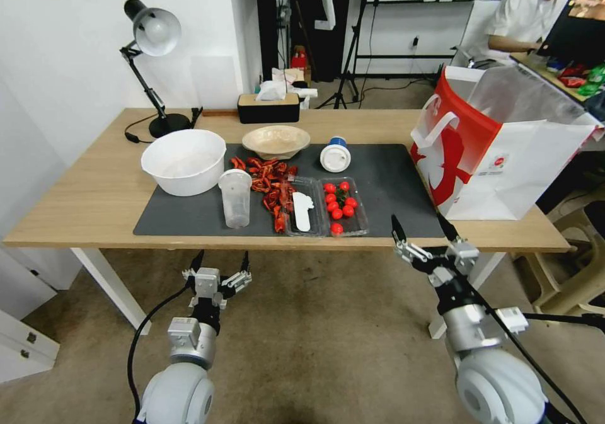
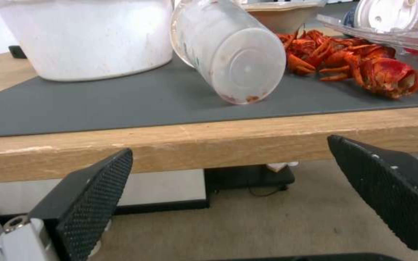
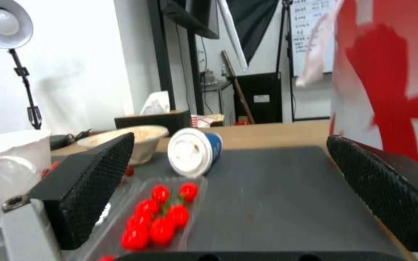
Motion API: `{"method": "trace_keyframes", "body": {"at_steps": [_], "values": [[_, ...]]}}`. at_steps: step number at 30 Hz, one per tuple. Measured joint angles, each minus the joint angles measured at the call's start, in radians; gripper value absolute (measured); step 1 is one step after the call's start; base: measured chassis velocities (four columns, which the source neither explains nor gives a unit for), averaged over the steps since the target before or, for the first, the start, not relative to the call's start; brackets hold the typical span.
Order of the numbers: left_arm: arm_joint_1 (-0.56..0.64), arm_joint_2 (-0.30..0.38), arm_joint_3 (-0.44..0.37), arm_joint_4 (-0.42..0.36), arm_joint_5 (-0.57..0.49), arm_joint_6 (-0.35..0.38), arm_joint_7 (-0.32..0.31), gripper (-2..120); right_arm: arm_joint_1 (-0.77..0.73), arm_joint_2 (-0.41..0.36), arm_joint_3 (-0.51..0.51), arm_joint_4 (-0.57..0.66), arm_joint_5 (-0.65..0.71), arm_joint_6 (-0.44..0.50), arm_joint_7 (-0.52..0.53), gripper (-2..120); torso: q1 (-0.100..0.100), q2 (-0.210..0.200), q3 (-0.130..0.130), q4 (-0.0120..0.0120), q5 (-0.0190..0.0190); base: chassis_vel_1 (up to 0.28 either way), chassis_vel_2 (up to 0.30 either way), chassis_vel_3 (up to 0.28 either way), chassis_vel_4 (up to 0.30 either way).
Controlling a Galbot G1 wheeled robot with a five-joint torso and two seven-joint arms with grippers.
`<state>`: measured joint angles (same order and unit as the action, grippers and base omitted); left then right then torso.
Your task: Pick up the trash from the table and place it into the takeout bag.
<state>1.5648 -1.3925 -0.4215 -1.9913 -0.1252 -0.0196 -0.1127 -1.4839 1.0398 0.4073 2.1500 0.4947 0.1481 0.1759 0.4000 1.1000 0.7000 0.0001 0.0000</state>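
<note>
Light wood worktop (image 1: 94,191) under a dark mat (image 1: 391,178), seen from the head. Bare wood around the mat on all sides; bare mat between the white-lidded cup (image 1: 334,154) and the bag (image 1: 498,153) at the right end. Left hand below the near edge, over carpet, spread wide, below the clear cup (image 1: 236,197); right hand (image 1: 425,227) spread wide, just at the edge, near the bag's front corner. Beige bowl (image 1: 276,140) at the mat's back, beside a large white bowl (image 1: 183,160).

From the left wrist: fingers (image 2: 93,192) wide apart beneath the worktop edge, clear cup (image 2: 228,47) above on the mat.

From the right wrist: fingers (image 3: 88,185) wide, white-lidded cup (image 3: 193,151) between them farther off, tomato tray (image 3: 156,217) nearer, bag (image 3: 393,83) close beside.
</note>
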Motion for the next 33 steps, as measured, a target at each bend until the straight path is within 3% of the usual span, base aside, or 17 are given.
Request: {"method": "trace_keyframes", "body": {"at_steps": [11, 14, 20, 28, 33], "values": [[-0.011, -0.015, 0.015, 0.005, 0.022, 0.005, 0.001, 100, 0.183, -0.113, -0.057, 0.005, 0.091, -0.217, 0.06, 100, 0.0, 0.0, 0.0, -0.0002, 0.0, 0.0, 0.0, 0.0, 0.0], [-0.012, -0.016, 0.016, 0.005, 0.024, 0.007, 0.001, 100, 0.204, -0.127, -0.065, 0.001, 0.109, -0.238, 0.067, 100, 0.0, 0.0, 0.0, -0.0002, 0.0, 0.0, 0.0, 0.0, 0.0], [-0.017, -0.028, 0.019, 0.016, 0.037, 0.018, 0.001, 100, 0.408, -0.187, -0.171, -0.082, 0.212, -0.335, 0.107, 100, 0.0, 0.0, 0.0, -0.0002, -0.0002, 0.0, 0.0, 0.0, 0.0], [-0.015, -0.026, 0.001, 0.018, 0.034, 0.019, 0.0, 100, 0.635, -0.164, -0.356, -0.231, 0.269, -0.364, 0.146, 100, 0.0, 0.0, 0.0, 0.0, 0.0, 0.0, 0.0, 0.0, 0.0], [-0.01, -0.021, -0.009, 0.018, 0.028, 0.017, 0.0, 100, 0.823, -0.105, -0.489, -0.346, 0.322, -0.399, 0.199, 100, 0.0, 0.0, 0.0, 0.0, 0.0, 0.0, 0.0, 0.0, 0.0]]}}
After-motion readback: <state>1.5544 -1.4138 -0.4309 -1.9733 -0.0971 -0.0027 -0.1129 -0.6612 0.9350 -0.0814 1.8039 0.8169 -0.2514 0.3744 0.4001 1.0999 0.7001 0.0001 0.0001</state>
